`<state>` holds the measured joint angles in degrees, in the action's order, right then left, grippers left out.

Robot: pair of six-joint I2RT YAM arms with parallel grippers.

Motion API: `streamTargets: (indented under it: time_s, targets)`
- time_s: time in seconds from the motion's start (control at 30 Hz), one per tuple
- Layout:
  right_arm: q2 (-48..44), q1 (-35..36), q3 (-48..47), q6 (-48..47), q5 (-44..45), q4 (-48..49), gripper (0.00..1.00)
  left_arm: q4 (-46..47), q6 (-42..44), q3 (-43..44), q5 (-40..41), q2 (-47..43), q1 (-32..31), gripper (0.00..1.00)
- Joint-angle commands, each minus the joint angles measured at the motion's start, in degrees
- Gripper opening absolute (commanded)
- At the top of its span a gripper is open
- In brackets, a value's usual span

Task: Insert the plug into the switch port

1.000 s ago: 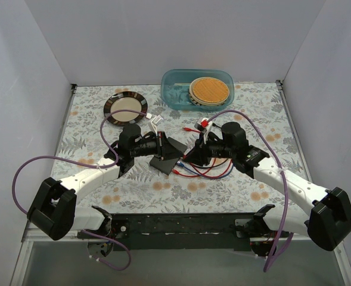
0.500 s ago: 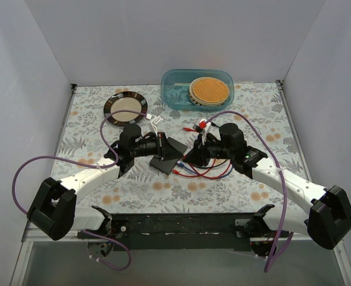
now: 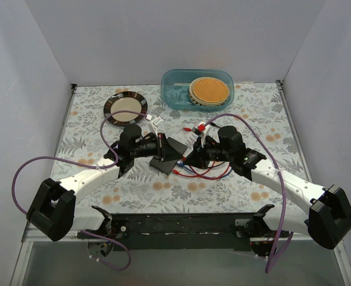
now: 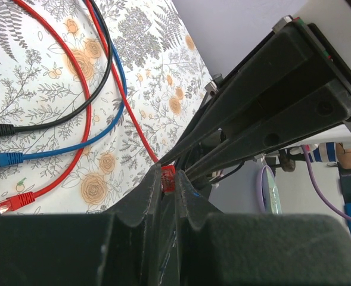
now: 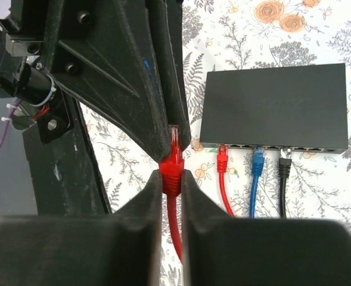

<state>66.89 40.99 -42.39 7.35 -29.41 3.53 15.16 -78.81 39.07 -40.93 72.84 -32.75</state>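
Flowers cover the counter (image 3: 264, 119), the biggest thing in sight. The top view shows a blue-green tub (image 3: 174, 89) and a round plate (image 3: 125, 108) at the far side, well apart from the work. Both arms reach into the middle, beside the flat dark switch box (image 3: 161, 165). From above, the plug is too small to find.

The right wrist view shows the box best. It lies flat, with a red cable (image 5: 221, 161), a blue cable (image 5: 257, 161) and a black cable (image 5: 285, 164) stuck in its front row. The switch port (image 5: 315, 148) next to them is free. The right hand (image 5: 171, 179) pinches the red plug (image 5: 173, 156) tight, left of the box and apart from it.

The left wrist view shows the left hand (image 4: 166, 193) with its fingers close together and the plug right at their tips. They grip it. This view also shows the three cable ends (image 4: 2, 159) stuck in the box.
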Motion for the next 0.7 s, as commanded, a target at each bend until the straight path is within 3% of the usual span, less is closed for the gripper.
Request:
streamTargets:
  time_s: [0.0, 0.2, 0.27, 0.3, 0.33, 0.67]
  targets:
    - [-0.62, 0.76, 0.2, 0.73, -1.0, 2.01, 0.01, 1.01, 0.85, 1.1, 1.2, -2.61, -0.12, 0.0]
    - [-1.06, 0.84, 0.12, 0.64, 0.84, 1.48, 0.01, 0.66, 0.93, 1.18, 1.46, -2.79, -0.12, 0.01]
    - [-1.15, 0.84, -0.06, 0.21, 1.55, 0.6, 0.01, -0.39, 1.2, 1.36, 3.04, -3.14, -0.12, 0.65]
    - [-1.15, 0.84, -0.06, 0.12, 1.9, 0.25, 0.01, -1.26, 1.37, 1.53, 4.44, -3.49, -0.12, 0.85]
    - [-1.15, 0.84, -0.06, -0.06, 2.33, -0.36, 0.01, -3.97, 1.46, 1.71, 9.24, -3.93, -0.12, 0.98]
    - [-1.68, 0.84, 0.56, -1.03, 7.78, -3.0, 0.01, -12.07, 3.39, 0.92, 25.79, -8.68, -0.03, 0.98]
